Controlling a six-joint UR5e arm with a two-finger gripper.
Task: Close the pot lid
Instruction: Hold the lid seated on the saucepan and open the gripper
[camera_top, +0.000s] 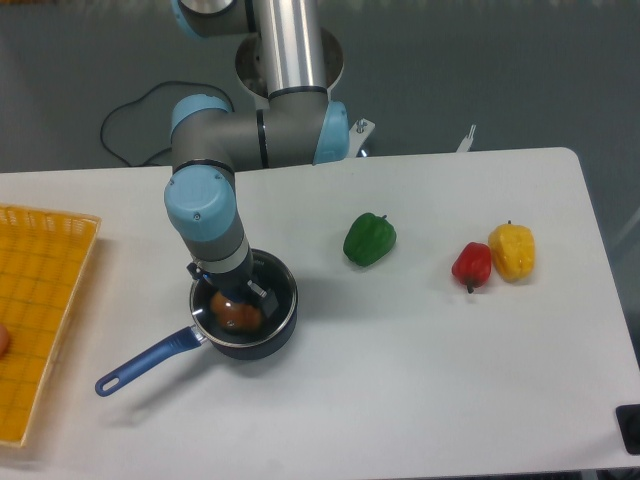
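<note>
Pot lid (240, 305) is what I am watching, and from this fixed view I read it as sitting directly under the gripper (232, 290), right over the mouth of the pot (278, 300); through the glass I see a reddish-brown blur, but I cannot make out the blue knob, which the wrist hides. The pot stands in the left half of the table (420, 390), a little nearer the front edge than the back one, with its blue handle (145, 363) running out toward the front left corner. The arm comes down from the back edge and the gripper points straight down into the pot. I cannot tell whether the fingers are closed on the knob or already parted, since the wrist blocks them. The relation that matters to me is vertical: the lid lies straight below the gripper and centred on the pot, not off to either side, so I judge the next move is only a short drop and release, or a straight lift away if the lid is already seated. I cannot tell if the rim rests flush all round. Well apart, a green pepper (369, 239) lies near the middle, a red pepper (472, 264) and a yellow pepper (512, 251) touch toward the right edge, and a yellow tray (40, 300) sits at the left edge.
</note>
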